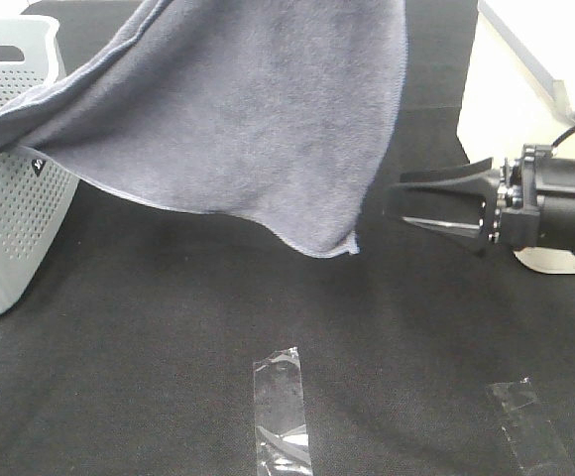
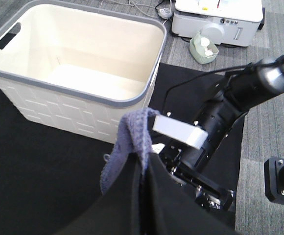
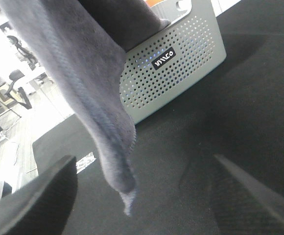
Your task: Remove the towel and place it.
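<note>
towel (image 1: 248, 109): grey-lavender, lifted off the surface; one end lies over the rim of the basket, and the rest rises away from the basket as a broad slanting sheet; its lowest corner hangs free in the air on the side far from the basket
basket (image 1: 10, 228): pale grey with perforated walls, standing on the surface; the towel covers part of its rim
left end effector (image 2: 144, 164): clamped on a bunched fold of the towel, which sticks out between the dark fingers; only its own wrist view shows it
right end effector (image 1: 403, 201): spread wide and holding nothing; it sits low over the surface, beyond the towel's hanging corner from the basket, tips aimed back toward the basket; near the corner, not touching it
right wrist view: the towel edge hangs in front of the basket, apart from both fingers (image 3: 34, 196)
bin (image 2: 59, 112): white with a grey rim, nothing visible inside; well apart from the basket, behind the right arm
tape (image 1: 280, 397): clear strips stuck flat on the surface, well apart from the basket
surface (image 1: 169, 347): black cloth
</note>
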Controlling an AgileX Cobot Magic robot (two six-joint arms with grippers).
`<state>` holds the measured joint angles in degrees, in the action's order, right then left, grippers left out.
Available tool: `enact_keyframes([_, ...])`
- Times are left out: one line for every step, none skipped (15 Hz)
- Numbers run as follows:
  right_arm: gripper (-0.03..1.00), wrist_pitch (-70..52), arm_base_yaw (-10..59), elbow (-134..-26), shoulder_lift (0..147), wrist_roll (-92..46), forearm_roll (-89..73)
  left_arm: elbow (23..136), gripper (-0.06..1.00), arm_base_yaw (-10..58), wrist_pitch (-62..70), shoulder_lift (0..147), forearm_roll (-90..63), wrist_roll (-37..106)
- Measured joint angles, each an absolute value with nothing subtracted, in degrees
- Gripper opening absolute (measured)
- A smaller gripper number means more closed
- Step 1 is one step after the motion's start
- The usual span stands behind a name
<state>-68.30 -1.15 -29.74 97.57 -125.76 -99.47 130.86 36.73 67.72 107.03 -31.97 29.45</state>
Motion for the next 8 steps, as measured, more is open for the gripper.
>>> enact_keyframes([0.71, -68.4, -1.0, -29.7, 98.3, -126.6, -99.5, 130.9, 0.0, 36.7, 67.5, 107.0, -32.0, 29.5])
enact_keyframes([0.71, -68.4, -0.2, -29.8, 98.8, -127.3, -99.6, 130.9, 0.0, 36.7, 67.4, 107.0, -32.0, 29.5])
enact_keyframes([0.71, -68.1, 1.7, -30.2, 99.3, -127.7, -99.7, 130.9, 0.0, 36.7, 67.4, 107.0, -32.0, 29.5])
enact_keyframes([0.71, -66.5, 4.4, -31.5, 99.6, -128.2, -99.7, 130.9, 0.0, 36.7, 67.3, 107.0, -32.0, 29.5])
enact_keyframes([0.71, -65.6, 5.4, -32.3, 99.6, -128.2, -99.7, 130.9, 0.0, 36.7, 67.0, 107.0, -32.0, 29.5])
enact_keyframes([0.71, -64.9, 5.8, -32.9, 99.7, -127.4, -99.7, 130.9, 0.0, 36.7, 66.9, 107.0, -32.0, 29.5])
enact_keyframes([0.71, -64.9, 5.9, -33.5, 99.7, -126.7, -99.8, 130.9, 0.0, 36.7, 66.8, 107.0, -32.0, 29.5])
enact_keyframes([0.71, -64.9, 5.9, -33.9, 99.7, -126.4, -99.8, 130.9, 0.0, 36.7, 66.6, 107.0, -32.0, 29.5])
